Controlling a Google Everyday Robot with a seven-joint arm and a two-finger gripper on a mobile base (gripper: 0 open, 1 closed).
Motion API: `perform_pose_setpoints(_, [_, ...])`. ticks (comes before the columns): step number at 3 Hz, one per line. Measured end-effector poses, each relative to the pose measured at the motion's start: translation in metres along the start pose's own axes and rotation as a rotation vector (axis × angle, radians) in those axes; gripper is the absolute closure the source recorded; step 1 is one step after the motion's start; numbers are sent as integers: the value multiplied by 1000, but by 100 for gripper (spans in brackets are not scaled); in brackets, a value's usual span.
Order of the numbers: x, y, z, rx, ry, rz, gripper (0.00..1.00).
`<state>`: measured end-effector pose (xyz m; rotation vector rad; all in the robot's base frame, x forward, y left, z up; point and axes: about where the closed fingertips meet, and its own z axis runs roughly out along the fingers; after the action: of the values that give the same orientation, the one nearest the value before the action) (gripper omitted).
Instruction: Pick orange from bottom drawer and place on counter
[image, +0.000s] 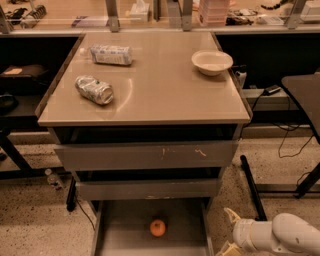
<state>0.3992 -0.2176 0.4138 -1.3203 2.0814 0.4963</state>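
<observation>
The orange (158, 228) lies on the flat grey floor of the open bottom drawer (125, 227), near its middle. The beige counter (160, 95) tops the grey cabinet above it. My gripper (229, 234) is low at the bottom right, just outside the drawer's right rail and to the right of the orange. Its two pale fingers are spread apart and hold nothing. One fingertip (230, 215) points up and left; the other is cut off by the bottom edge of the view.
On the counter lie a crushed silver can (94, 89), a wrapped packet (111, 54) and a white bowl (212, 62). Two upper grey drawers (145, 156) are shut above the open one. A dark table leg (252, 187) and cables stand on the floor at the right.
</observation>
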Motion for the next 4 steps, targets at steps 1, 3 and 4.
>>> perform_pose_setpoints(1, [10,-20,52,-4,-1,-46,0])
perform_pose_setpoints(3, [6,-13,63,-1,16,-108,0])
perform_pose_setpoints(4, [6,-18,107,-14,18,-172,0])
